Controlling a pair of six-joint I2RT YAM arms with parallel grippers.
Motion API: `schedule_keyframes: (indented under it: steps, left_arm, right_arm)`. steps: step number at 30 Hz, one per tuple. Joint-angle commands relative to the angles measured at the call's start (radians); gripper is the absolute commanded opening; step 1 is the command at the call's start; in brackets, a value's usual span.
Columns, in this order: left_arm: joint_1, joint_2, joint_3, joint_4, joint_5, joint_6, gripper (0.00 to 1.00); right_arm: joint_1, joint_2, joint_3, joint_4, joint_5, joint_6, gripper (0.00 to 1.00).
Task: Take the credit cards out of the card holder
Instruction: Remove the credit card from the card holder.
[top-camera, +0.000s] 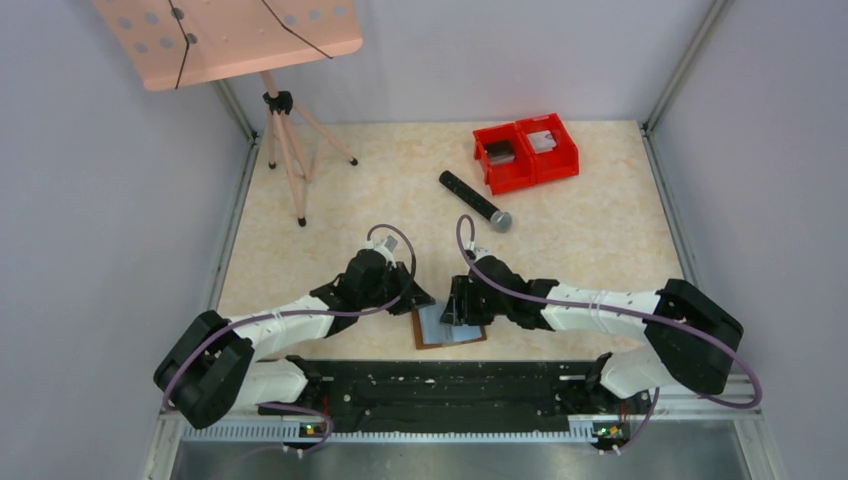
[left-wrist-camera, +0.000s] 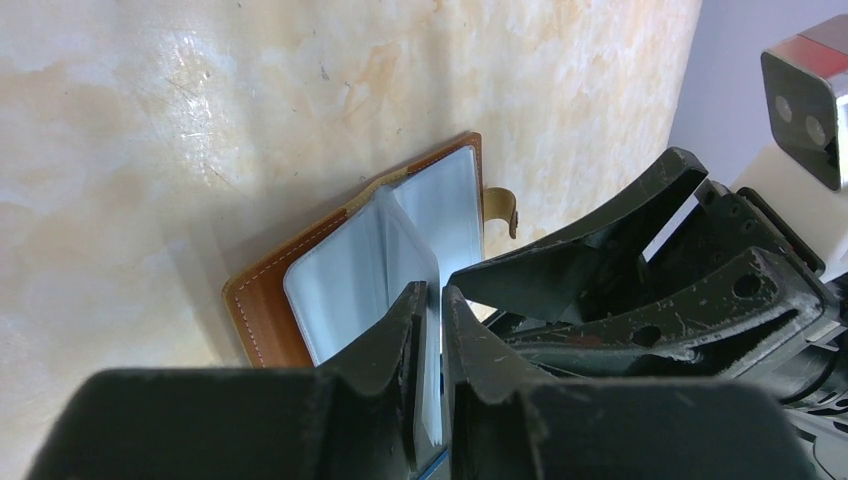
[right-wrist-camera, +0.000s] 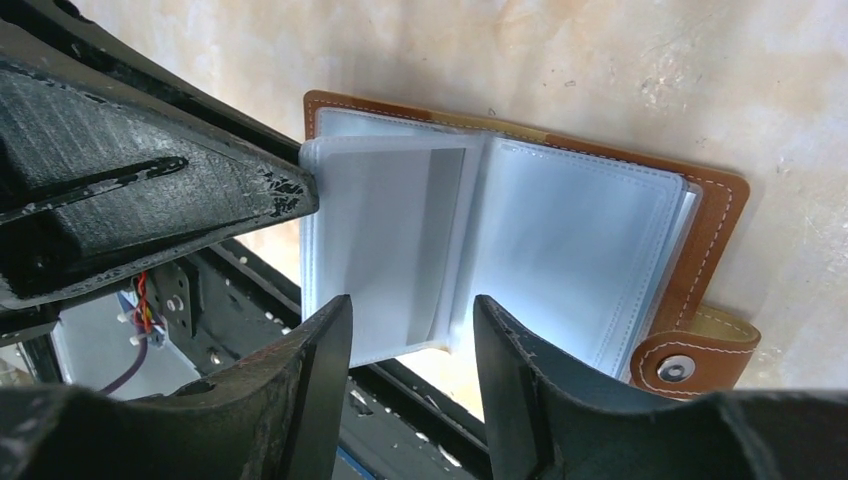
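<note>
While card holder (top-camera: 447, 328) lies open on table (top-camera: 600, 240), L gripper (left-wrist-camera: 432, 293) pinched shut on one clear sleeve (left-wrist-camera: 400, 245), R gripper (right-wrist-camera: 412, 305) partly open astride sleeve edge.

The card holder (top-camera: 445, 332) lies between left claw (top-camera: 424, 300) and right claw (top-camera: 453, 312).

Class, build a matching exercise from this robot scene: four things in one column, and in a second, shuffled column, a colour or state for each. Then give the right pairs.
Things
1. card holder
2. twin bins
3. microphone
4. left gripper

Colour or state
a. red, farthest from the arms
b. brown, lying open
c. pinched shut on a clear sleeve
d. black, lying on its side

Pairs: 1-b, 2-a, 3-d, 4-c
</note>
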Motion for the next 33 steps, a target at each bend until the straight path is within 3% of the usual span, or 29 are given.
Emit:
schedule_keyframes:
  steps: [1,16,25,33]
  left_arm:
    - [-0.002,0.000,0.023,0.039,0.005,-0.002,0.16]
    - [-0.002,0.005,0.030,0.038,0.009,-0.002,0.16]
    - [-0.003,0.011,0.036,0.035,0.011,0.000,0.16]
    - [-0.002,0.015,0.035,0.033,0.008,-0.002,0.25]
  right_arm:
    - [0.009,-0.045,0.024,0.057,-0.015,0.004,0.50]
    - [0.011,0.016,0.030,0.094,-0.059,0.006,0.51]
    - [0.011,0.025,0.030,0.047,-0.020,0.001,0.46]
    - [0.011,-0.008,0.022,0.004,0.016,0.002,0.45]
